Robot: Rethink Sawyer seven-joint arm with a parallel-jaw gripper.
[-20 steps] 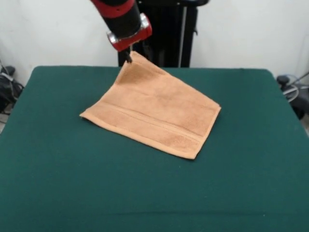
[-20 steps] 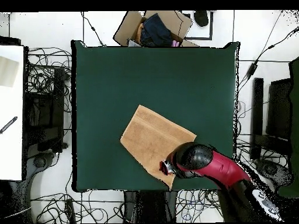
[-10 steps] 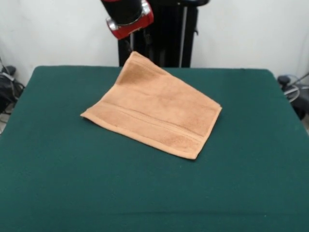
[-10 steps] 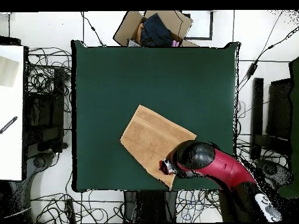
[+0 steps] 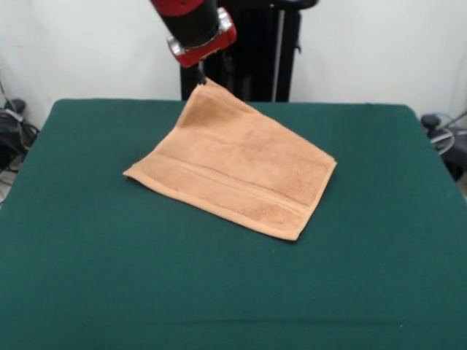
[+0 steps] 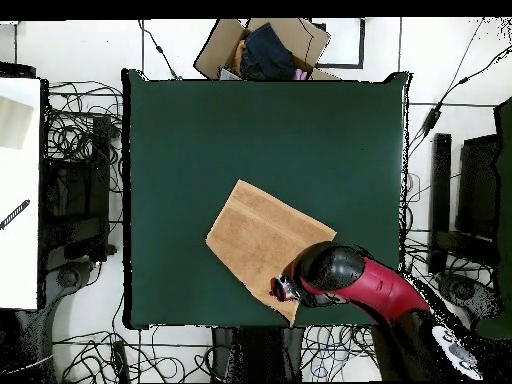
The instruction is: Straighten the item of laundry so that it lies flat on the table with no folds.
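towel (image 5: 233, 171) mid table (image 5: 87, 277), far corner lifted, gripper (image 5: 199, 76) pinching it. soft, limp, light terry; i'd judge corners and hems the best holds, felt may drag.

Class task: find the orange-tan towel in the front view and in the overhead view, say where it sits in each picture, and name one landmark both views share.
Front view: the towel lies midway across the green table, its far corner lifted under the pincer.
Overhead view: the towel sits below centre, near the table's bottom edge, partly under the red arm.
Shared landmark: the red arm at the towel's corner.
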